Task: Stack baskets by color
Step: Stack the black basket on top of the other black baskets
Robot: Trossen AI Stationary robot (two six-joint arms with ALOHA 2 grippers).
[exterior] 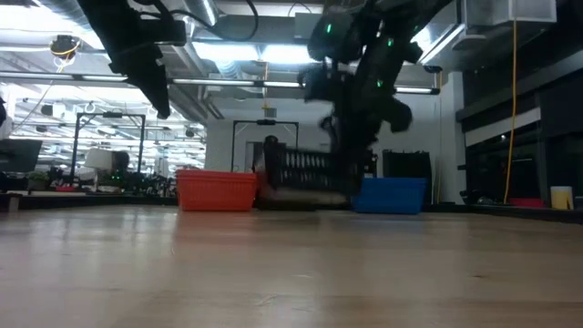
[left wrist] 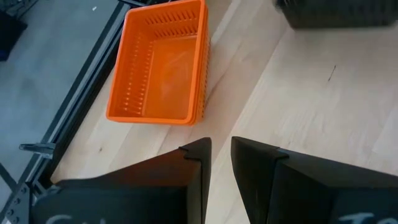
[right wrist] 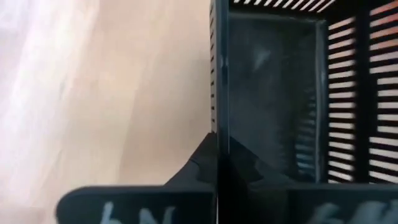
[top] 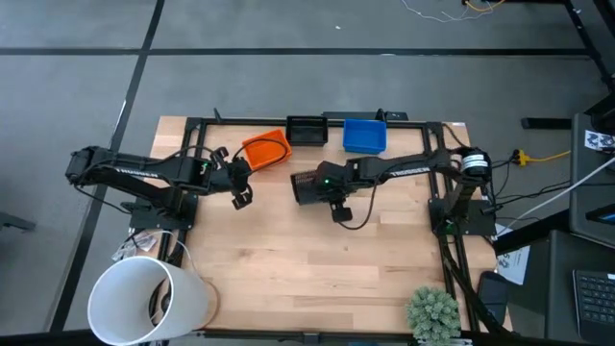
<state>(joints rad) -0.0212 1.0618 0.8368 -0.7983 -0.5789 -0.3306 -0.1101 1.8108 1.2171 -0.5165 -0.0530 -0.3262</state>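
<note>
On the near part of the surface (top: 317, 259) nothing of the task is found; the work lies toward the far edge.

The right tool (top: 312, 187) is seen pinched onto one wall of a black basket (top: 306, 188), which is held somewhat tilted, apparently just clear of the wood, near the middle of the surface. In the right wrist view the thin wall (right wrist: 219, 93) runs between the pressed fingers. For this step to be done well, the basket should probably be levelled before it is carried to the other black basket (top: 307, 130) at the far edge, lined up squarely above it, and let go only when nested; a grip on one wall may let it swing.

The right arm is stretched in from the right, its wrist bent down.

The left tool (top: 238, 183) hangs empty, its fingers (left wrist: 193, 180) a little apart, just short of the orange basket (top: 265, 150). The blue basket (top: 364, 135) stands at the far edge.
</note>
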